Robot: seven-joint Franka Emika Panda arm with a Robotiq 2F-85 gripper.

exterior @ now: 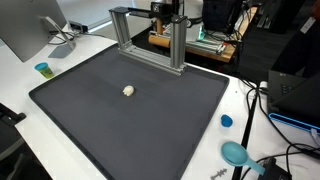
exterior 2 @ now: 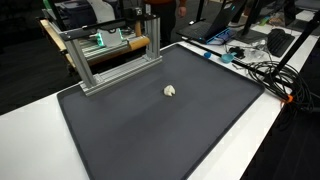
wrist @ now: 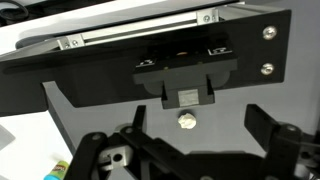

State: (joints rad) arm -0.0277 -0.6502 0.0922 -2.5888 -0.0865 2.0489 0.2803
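Gripper: the gripper (wrist: 160,108) is released, its jaws spread wide with nothing between them. It hangs high at the back of the scene, behind the metal frame (exterior: 150,40), and touches nothing.
Nearest thing: a small white lump (exterior: 128,91) lies alone near the middle of the dark mat (exterior: 120,130), well apart from the gripper. It shows in both exterior views.
Wrist view: a small pale round spot sits ahead between the fingers. I cannot tell if it is the same lump.
Handling: it looks light and probably soft or crumbly, like a wad or a bit of food. It is too small to tell which. A gentle pinch should do, since a hard squeeze may crush it.
Where to hold: across its middle from straight above, with the fingertips brought down nearly to the mat on either side. It is rounded and may roll or skid if only one finger nudges it.
Surface: the mat seems flat and slightly grippy, which should keep the lump in place.
In the way: the metal frame stands on the mat's far edge, between the arm and the lump. Its top bar and posts need clearing.
Around: a blue cap (exterior: 226,121) and a teal scoop (exterior: 235,153) lie on the white table (exterior: 15,95) just off the mat. A teal cup (exterior: 42,69) stands near the monitor (exterior: 25,25). Cables (exterior 2: 265,70) trail along one side. All are well apart from the lump.
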